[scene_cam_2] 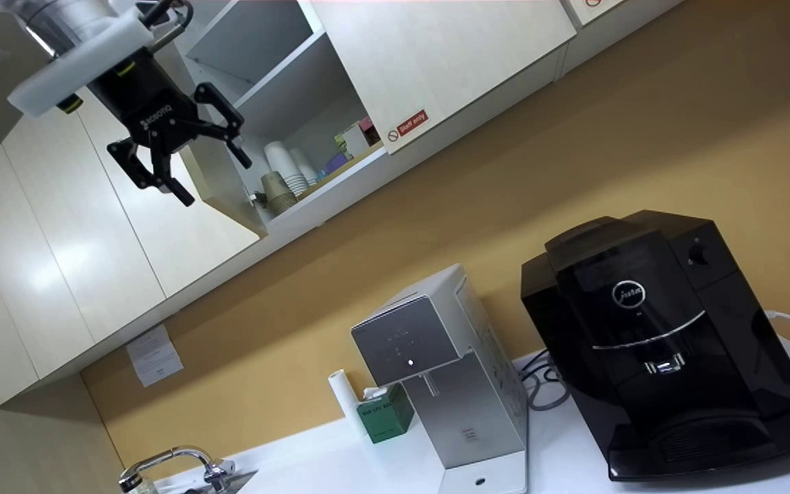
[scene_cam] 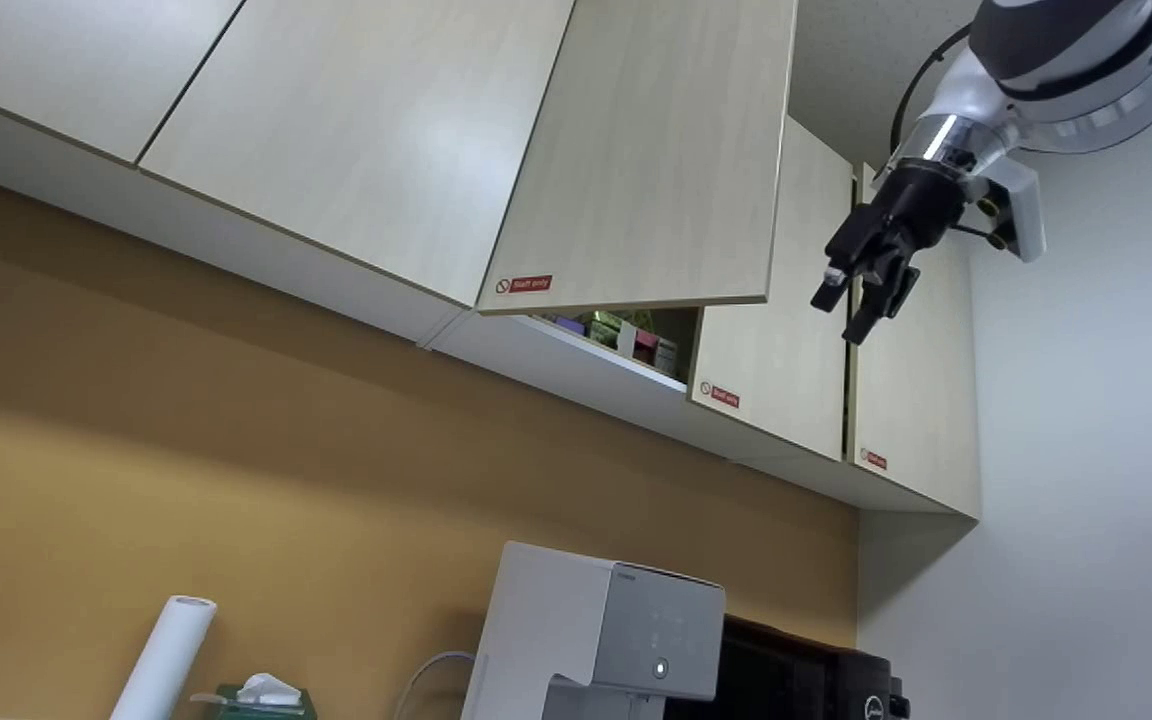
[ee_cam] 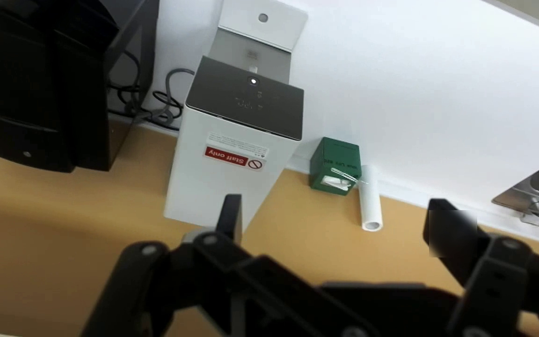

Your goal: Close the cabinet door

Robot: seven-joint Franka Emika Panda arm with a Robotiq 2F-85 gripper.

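So the cabinet door [scene_cam: 656, 150] is swung open in both exterior views, "Staff only" sticker [scene_cam: 524, 285] at its lower corner, stacked cups [scene_cam_2: 282, 163] showing in the cabinet [scene_cam_2: 299, 82]. Robotiq end effector [scene_cam_2: 215, 180] has its fingers [scene_cam_2: 181, 191] spread wide, apart from the door. Below, Jura coffee machine [scene_cam_2: 628, 322], water dispenser [scene_cam_2: 412, 339] and green tissue box [scene_cam_2: 388, 415] sit on the white surface [scene_cam_2: 319, 456].

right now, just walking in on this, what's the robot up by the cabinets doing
A robot's gripper hangs near the cabinet door, open and holding nothing. The door is swung out, and the job is to close it, so that is not yet done. No contact shows: in an exterior view there is a gap between gripper and door. A stack of white cups shows inside.
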